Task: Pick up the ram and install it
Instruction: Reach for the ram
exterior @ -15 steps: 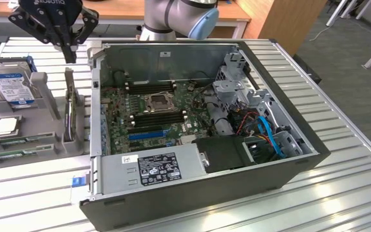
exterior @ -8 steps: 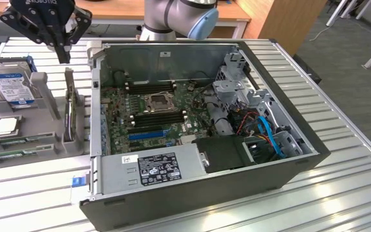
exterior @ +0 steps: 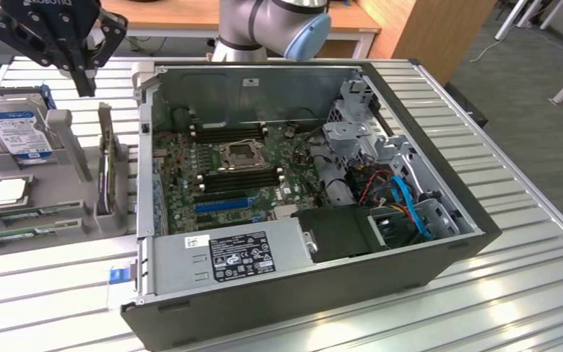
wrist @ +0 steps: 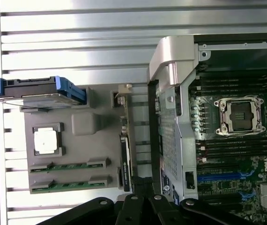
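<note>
1. The ram (wrist: 70, 166), a green stick, lay flat in a slot of the grey holder (wrist: 84, 150), with a second stick (wrist: 70, 183) just beside it.
2. A processor chip (wrist: 47, 139) and an upright hard drive (exterior: 12, 126) shared that holder.
3. The end effector (exterior: 84, 86) hung above the holder, clenched and empty, well apart from the ram.
4. The open computer case (exterior: 262, 301), its motherboard (exterior: 185, 192) exposed, stood beside the holder on the desk (exterior: 526, 242).

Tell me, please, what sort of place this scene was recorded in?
Most likely a robotics lab or workshop bench for computer assembly: a robot arm rises beyond an open computer case lying on a ribbed metal table, with a grey parts holder carrying a hard drive beside it.
</note>
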### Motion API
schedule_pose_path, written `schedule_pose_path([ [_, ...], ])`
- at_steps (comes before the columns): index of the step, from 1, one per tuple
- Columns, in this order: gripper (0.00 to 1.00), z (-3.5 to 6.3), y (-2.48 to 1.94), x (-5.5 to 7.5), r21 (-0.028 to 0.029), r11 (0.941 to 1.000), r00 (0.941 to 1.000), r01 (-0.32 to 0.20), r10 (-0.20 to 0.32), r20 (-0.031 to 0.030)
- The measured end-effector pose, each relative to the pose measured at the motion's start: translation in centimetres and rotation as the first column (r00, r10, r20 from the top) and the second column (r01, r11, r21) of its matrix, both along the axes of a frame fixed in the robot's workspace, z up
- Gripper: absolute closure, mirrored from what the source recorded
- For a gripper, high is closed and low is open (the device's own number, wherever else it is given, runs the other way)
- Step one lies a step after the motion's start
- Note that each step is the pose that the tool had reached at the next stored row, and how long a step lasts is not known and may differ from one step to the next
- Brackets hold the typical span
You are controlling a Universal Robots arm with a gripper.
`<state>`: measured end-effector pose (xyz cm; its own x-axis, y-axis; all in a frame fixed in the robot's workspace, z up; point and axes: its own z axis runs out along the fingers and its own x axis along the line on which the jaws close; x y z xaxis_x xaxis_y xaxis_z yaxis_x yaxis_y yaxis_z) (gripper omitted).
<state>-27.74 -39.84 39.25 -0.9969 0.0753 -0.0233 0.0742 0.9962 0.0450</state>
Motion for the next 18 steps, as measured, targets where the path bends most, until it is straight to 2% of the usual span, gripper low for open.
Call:
schedule_pose_path([
  [18, 0.9, -0.04, 0.01, -2.7, 0.0, 1.0, 1.0, 0.0, 0.0, 0.0],
])
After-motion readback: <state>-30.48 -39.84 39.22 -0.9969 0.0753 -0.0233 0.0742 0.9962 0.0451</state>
